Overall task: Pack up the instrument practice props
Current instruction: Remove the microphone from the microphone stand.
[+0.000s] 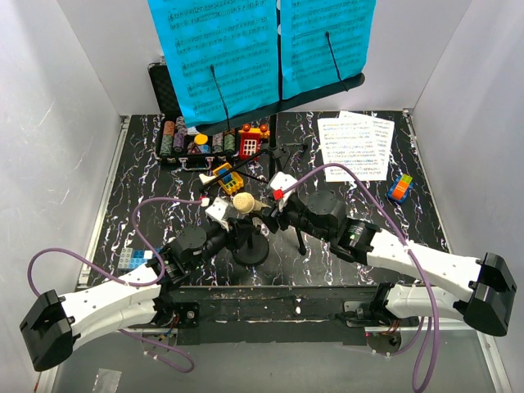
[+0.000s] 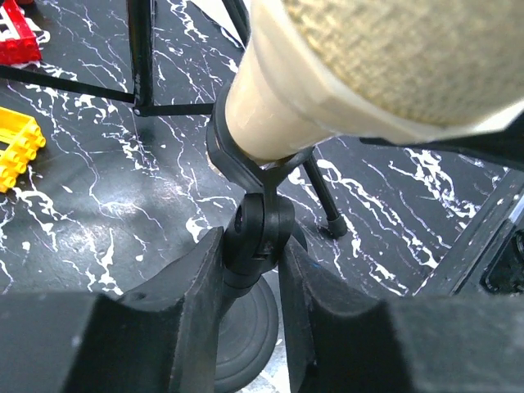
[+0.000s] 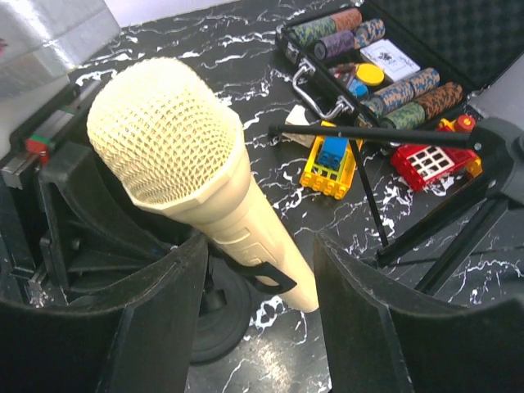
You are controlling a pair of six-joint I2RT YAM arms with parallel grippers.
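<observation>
**Inspector A:** Status of the left jaws?

**Inspector B:** The left gripper (image 2: 252, 250) is clenched on the mic stand (image 1: 250, 246). One finger presses each side of the swivel joint, just under the clip.

**A:** And the right?

**B:** The right gripper (image 3: 260, 246) is released. Its jaws stand apart on either side of the microphone (image 3: 213, 180) handle. A gap shows beside the handle and I see no contact.

**A:** Where is the microphone?

**B:** It is seated in the mic stand's clip, tilted, with the mesh head uppermost. The mic stand is upright, its round base flat on the counter (image 1: 155, 164).

**A:** What about the remaining props?

**B:** The music stand (image 1: 319, 90) is just behind the mic stand, and one tripod foot lands near the mic stand's base. The blue sheet-music pages (image 1: 217, 49) are propped on its desk, behind and above the mic stand.

**A:** Any other items?

**B:** An open case of poker chips (image 3: 385, 82) lies behind and to the left of the mic stand. Toy blocks (image 1: 232, 180) sit between the case and the mic stand. White sheets (image 1: 356, 146) lie behind and to the right of the mic stand
</observation>
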